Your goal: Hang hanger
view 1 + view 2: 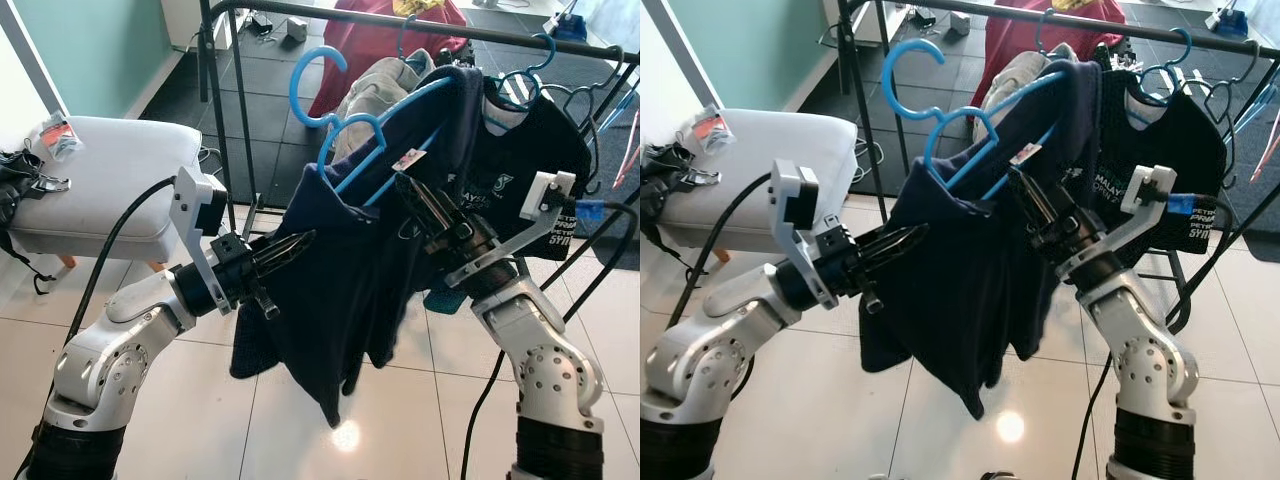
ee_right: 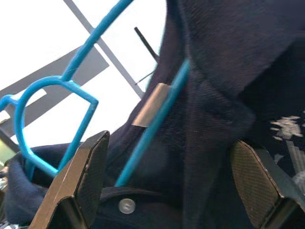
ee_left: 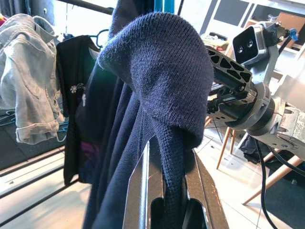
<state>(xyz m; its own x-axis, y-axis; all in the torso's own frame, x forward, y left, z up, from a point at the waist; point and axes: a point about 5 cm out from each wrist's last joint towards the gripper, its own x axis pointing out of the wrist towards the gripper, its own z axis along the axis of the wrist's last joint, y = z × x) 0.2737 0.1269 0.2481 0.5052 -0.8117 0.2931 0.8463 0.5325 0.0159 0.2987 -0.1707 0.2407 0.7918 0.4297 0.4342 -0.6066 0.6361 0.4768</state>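
While a navy shirt [image 1: 340, 280] droops from a blue hanger [image 1: 345, 125] below the black rail [image 1: 420, 22], the head views show both grippers at it. From the left wrist, the left gripper [image 3: 172, 167] pinches a fold. From the right wrist, the right gripper [image 2: 171, 176] is spread around the collar.

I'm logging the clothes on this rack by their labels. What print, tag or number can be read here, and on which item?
"MALAY…", cut off: white print on the black T-shirt hanging on the rack.
"PETR…" and "SYN…", cut off: lower lines on that T-shirt.
Neck tag of the navy shirt: too small to read.
Packet on the white stool: too blurred to read.
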